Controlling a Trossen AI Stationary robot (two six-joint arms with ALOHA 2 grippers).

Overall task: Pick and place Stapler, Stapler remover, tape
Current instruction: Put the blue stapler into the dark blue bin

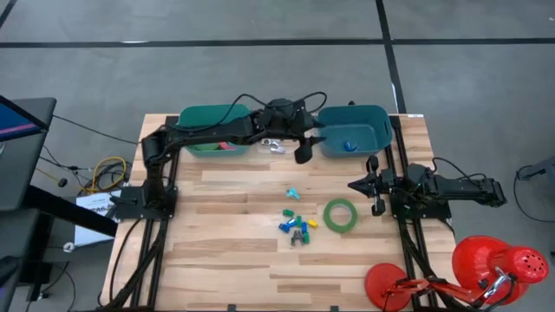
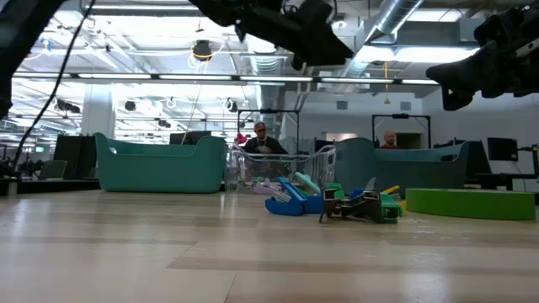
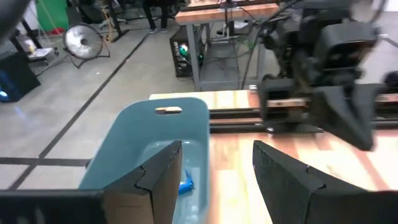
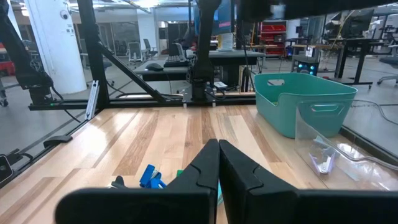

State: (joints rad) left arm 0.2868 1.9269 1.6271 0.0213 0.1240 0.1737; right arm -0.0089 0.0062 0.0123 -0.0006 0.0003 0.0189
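My left gripper (image 1: 303, 154) (image 3: 217, 152) hangs open above the table beside the near left corner of the blue-green bin (image 1: 354, 130) (image 3: 155, 143), with nothing between its fingers. A small blue piece (image 3: 186, 183) lies on that bin's floor. A green tape roll (image 1: 340, 214) (image 2: 472, 202) lies flat on the table right of centre. Beside it lies a cluster of small blue, green and yellow stapler-like pieces (image 1: 295, 225) (image 2: 337, 204). My right gripper (image 1: 357, 185) (image 4: 217, 165) waits shut at the table's right side.
A green bin (image 1: 212, 130) (image 2: 160, 164) stands at the far edge left of centre, with a pinkish thing inside. A clear plastic piece (image 1: 273, 146) lies between the two bins. A red lamp sits at the table's near right corner. The table between the small pieces and the near edge is bare wood.
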